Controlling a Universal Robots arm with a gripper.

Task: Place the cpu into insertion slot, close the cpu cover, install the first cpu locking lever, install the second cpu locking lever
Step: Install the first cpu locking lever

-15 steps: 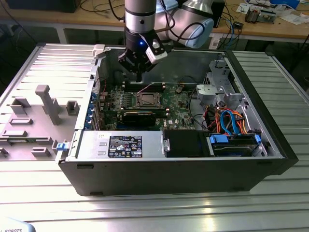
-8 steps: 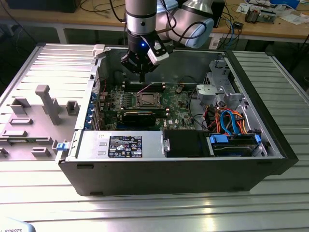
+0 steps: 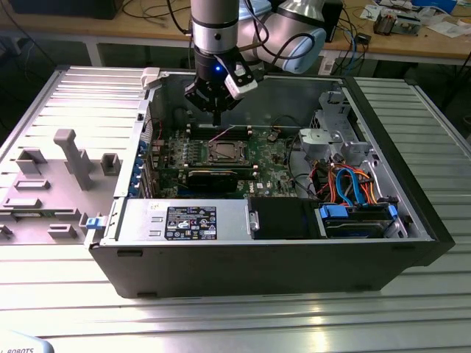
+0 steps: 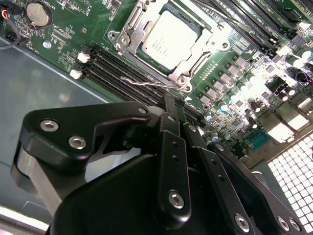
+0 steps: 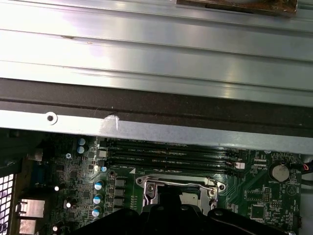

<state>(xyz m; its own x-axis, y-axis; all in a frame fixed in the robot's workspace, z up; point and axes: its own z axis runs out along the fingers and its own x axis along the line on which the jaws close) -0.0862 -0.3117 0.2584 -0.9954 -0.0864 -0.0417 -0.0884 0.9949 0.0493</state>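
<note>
Claw (image 4: 168, 105) clenched, empty, above the cpu (image 4: 168, 39) in its insertion slot (image 4: 128, 41), fingertips partly hidden.

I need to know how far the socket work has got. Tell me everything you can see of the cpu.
The cpu is a flat square chip with a dull silver-grey metal top bearing faint print. It lies flat in the insertion slot on the green circuit board, with the silver cpu cover closed around its edges so its top shows through the window. The gripper hangs above the memory slots beside it, not touching it. In the exterior view it sits mid-board inside the open computer case.
</note>
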